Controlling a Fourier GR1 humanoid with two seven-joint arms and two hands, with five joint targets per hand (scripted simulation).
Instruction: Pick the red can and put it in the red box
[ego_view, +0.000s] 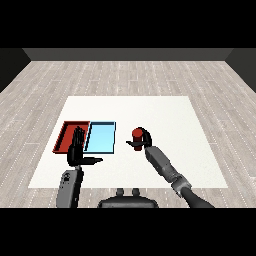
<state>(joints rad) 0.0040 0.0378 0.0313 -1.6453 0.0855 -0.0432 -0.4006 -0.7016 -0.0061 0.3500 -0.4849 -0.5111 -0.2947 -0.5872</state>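
Right hand (143, 140) curled round the red can (136, 133), right of both trays.

Can upright, near the blue tray (101, 137) but apart from it; whether it's on the table (165, 115) or just above, can't tell. Red tray (66, 134) sits left of blue, touching. Left hand (77, 149) w/ fingers straight, holding nothing, in front of red tray's right part.

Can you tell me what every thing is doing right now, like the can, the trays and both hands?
Red can: upright, held by the right hand, right of both trays.
Right hand: fingers curled round the can.
Left hand: open, fingers straight, holding nothing, over the red tray's near edge.
Red tray: nothing in it.
Blue tray: nothing in it.
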